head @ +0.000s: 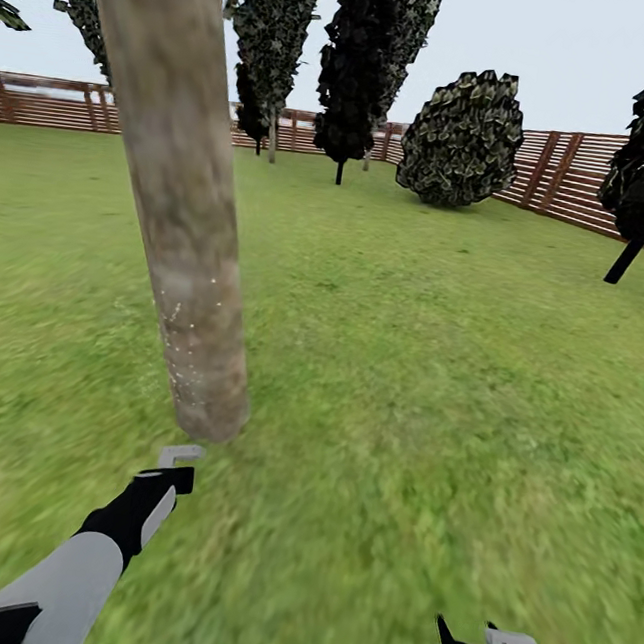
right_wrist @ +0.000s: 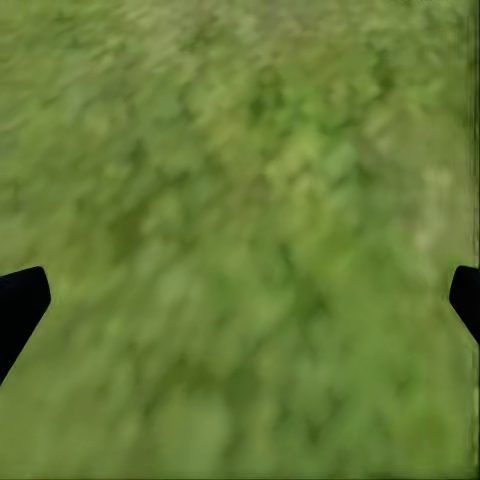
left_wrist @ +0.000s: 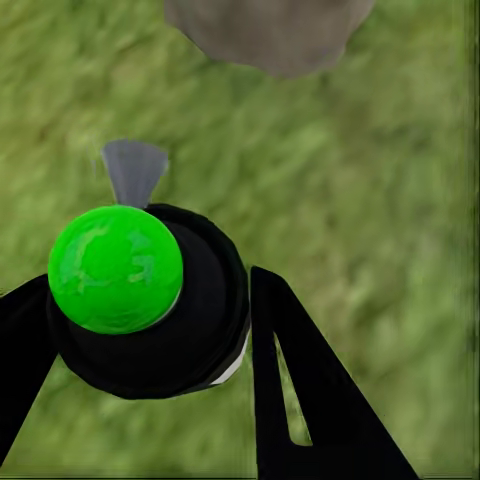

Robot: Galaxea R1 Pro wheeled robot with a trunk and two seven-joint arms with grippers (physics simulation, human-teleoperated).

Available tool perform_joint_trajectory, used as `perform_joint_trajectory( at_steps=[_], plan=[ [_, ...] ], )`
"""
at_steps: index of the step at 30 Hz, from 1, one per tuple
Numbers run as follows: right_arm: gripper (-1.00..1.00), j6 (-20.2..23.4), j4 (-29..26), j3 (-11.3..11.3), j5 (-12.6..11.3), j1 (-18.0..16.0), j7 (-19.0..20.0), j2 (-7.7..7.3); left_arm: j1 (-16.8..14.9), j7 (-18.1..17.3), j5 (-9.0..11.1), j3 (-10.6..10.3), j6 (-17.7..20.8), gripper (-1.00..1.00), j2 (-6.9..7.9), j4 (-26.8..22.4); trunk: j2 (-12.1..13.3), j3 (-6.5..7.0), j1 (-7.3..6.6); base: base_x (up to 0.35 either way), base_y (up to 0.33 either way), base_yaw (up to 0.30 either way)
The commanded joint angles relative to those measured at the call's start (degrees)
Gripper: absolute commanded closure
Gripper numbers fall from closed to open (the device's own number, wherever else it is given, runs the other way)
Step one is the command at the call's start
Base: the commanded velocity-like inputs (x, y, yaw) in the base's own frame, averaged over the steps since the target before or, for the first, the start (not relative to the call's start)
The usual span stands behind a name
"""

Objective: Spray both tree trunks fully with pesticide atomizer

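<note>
Left gripper [left_wrist: 150, 330] clamps the atomizer [left_wrist: 140, 300] just beside the speckled tree trunk [head: 179, 214]; right gripper [right_wrist: 240, 300] spread over grass [head: 436, 376], seemingly holding nothing.

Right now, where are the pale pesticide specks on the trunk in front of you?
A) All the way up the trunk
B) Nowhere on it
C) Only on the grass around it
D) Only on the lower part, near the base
D: in the head view the pale specks dot just the lower stretch of the tree trunk, above its base; the bark higher up looks bare.
</note>
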Motion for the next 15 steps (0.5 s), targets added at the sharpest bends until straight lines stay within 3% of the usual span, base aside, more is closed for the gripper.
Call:
perform_joint_trajectory(
  at_steps=[1, 5, 15],
  plan=[
    [-1.0, 0.0, 0.0, -0.02, 0.0, 0.0, 0.0, 0.0, 0.0, -0.02, -0.02, -0.01, 0.0, 1.0, 0.0, -0.01, 0.0, 0.0, 0.0, 0.0, -0.272, 0.0],
    [-1.0, 0.0, 0.0, -0.02, 0.0, 0.0, 0.0, 0.0, 0.0, -0.03, -0.02, -0.01, 0.0, 1.0, -0.01, 0.02, 0.0, 0.0, 0.0, 0.0, -0.272, 0.151],
    [-1.0, 0.0, 0.0, -0.04, 0.0, 0.0, 0.0, 0.0, -0.02, -0.04, -0.02, -0.01, 0.0, 1.0, -0.01, 0.03, 0.0, 0.0, 0.0, 0.0, -0.272, 0.274]
  ],
)
